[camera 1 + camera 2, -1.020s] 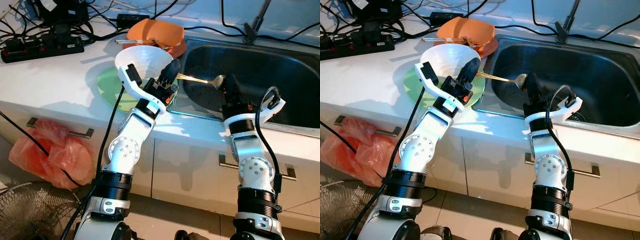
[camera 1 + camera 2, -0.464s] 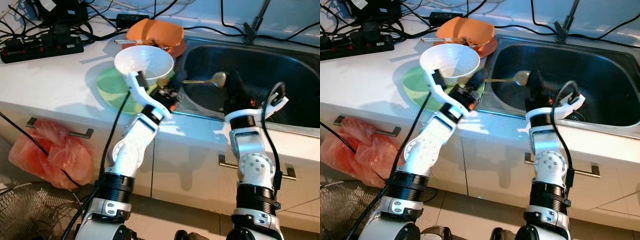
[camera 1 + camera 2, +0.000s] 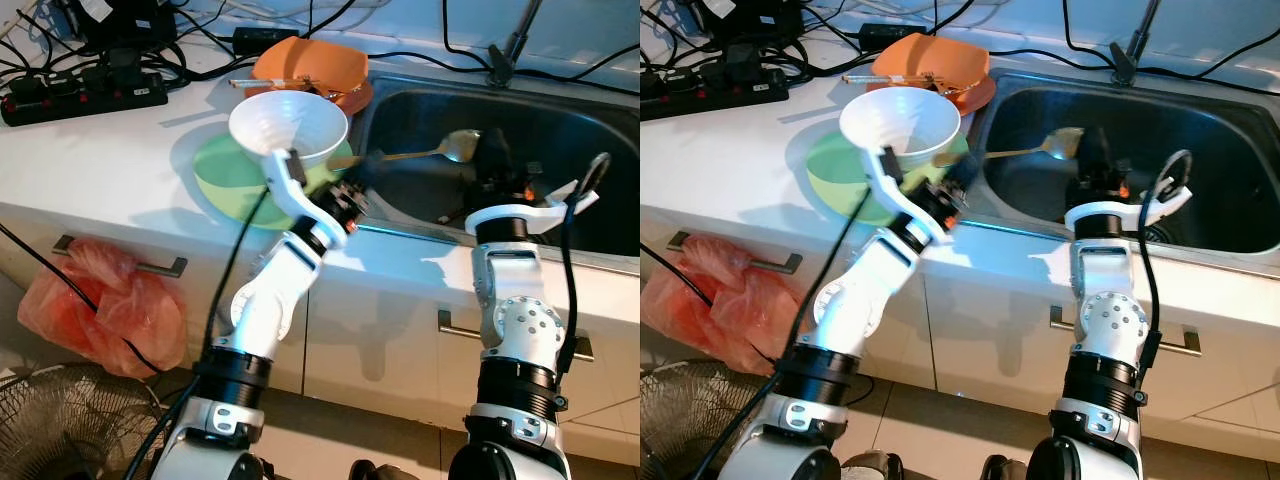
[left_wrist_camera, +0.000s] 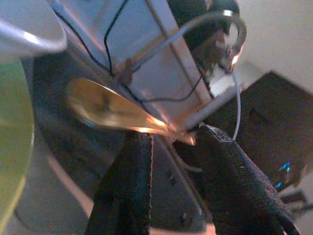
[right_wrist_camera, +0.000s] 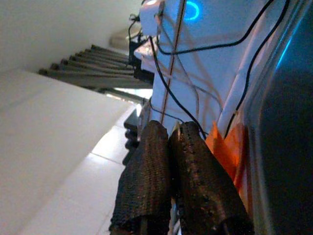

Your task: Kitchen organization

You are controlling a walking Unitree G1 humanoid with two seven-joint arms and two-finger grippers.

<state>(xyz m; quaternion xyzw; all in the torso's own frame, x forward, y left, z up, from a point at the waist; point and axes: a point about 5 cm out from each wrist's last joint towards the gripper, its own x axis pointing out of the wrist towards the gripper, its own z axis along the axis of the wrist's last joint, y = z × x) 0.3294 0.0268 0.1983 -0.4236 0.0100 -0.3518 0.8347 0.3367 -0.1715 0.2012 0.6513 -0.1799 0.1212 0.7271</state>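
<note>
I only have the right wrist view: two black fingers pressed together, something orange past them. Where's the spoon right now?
Observer: The right gripper holds the spoon by its bowl end, out over the sink.
Operator: And where's my right gripper?
Observer: The right gripper is above the sink, closed on the spoon's bowl end.
Operator: What's the orange thing?
Observer: An orange dish on the counter, behind a white bowl.

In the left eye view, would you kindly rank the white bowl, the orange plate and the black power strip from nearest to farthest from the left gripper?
Measured from the left gripper, at the sink's edge:
1. White bowl, just beside it on the green plate.
2. Orange plate, behind the bowl towards the wall.
3. Black power strip, far off at the counter's left end.
</note>
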